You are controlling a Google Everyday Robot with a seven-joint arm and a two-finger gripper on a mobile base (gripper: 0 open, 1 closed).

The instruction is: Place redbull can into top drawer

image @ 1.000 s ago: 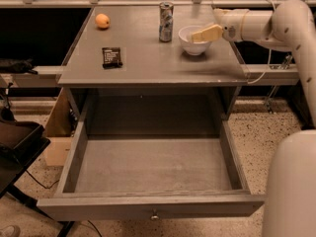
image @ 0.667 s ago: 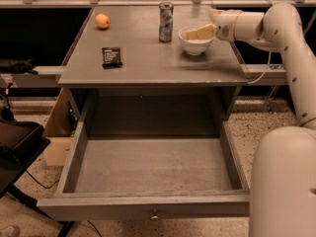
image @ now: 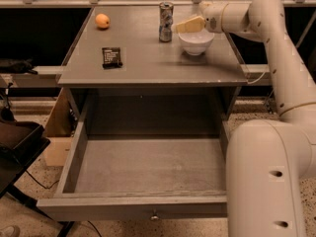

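The redbull can (image: 166, 22) stands upright on the grey cabinet top (image: 148, 58), near the back, left of a white bowl (image: 196, 42). My gripper (image: 185, 25) reaches in from the right above the bowl's rim, its cream fingers (image: 191, 23) pointing left at the can, a short gap from it and holding nothing. The top drawer (image: 148, 167) is pulled fully open below, its flat grey bottom bare, with a small round knob (image: 154, 215) on its front.
An orange (image: 102, 20) sits at the top's back left. A black snack packet (image: 111, 57) lies left of centre. My arm's large white body (image: 269, 181) fills the lower right beside the drawer. A dark chair (image: 15, 142) and cardboard box (image: 57, 132) stand at left.
My gripper has moved left over the bowl, closer to the can. The can, bowl and drawer have not moved.
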